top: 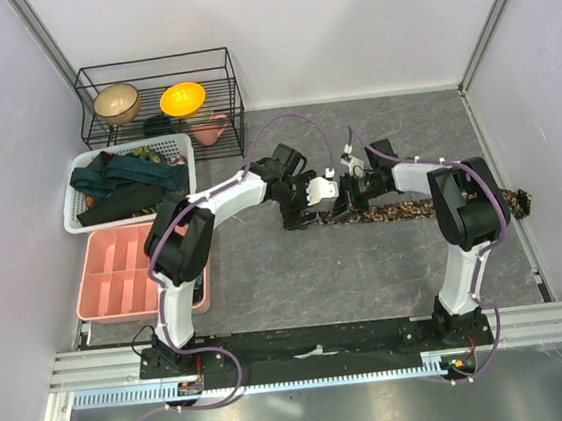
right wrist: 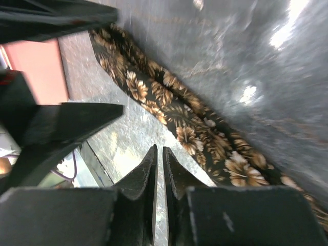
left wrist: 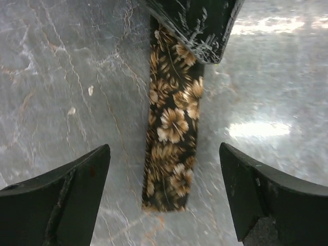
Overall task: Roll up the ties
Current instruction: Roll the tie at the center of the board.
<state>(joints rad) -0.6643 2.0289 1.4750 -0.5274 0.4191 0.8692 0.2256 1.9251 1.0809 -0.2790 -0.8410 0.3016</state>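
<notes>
One brown tie with tan flowers (top: 402, 212) lies flat across the table, running to the right edge. My left gripper (top: 306, 208) hovers over its left end, open. In the left wrist view the tie's end (left wrist: 169, 154) lies unrolled between the wide-spread fingers (left wrist: 77, 189) of the left gripper (left wrist: 164, 148), untouched. My right gripper (top: 350, 195) is just to the right of it, shut with nothing between its fingers. In the right wrist view the right gripper (right wrist: 159, 149) points down beside the tie (right wrist: 195, 136). More dark ties (top: 122, 182) lie heaped in the white basket (top: 178, 141).
A pink compartment tray (top: 117, 273) sits at the near left, below the basket. A black wire rack (top: 158, 93) at the back left holds bowls and a pink cup. White walls close in the table on three sides.
</notes>
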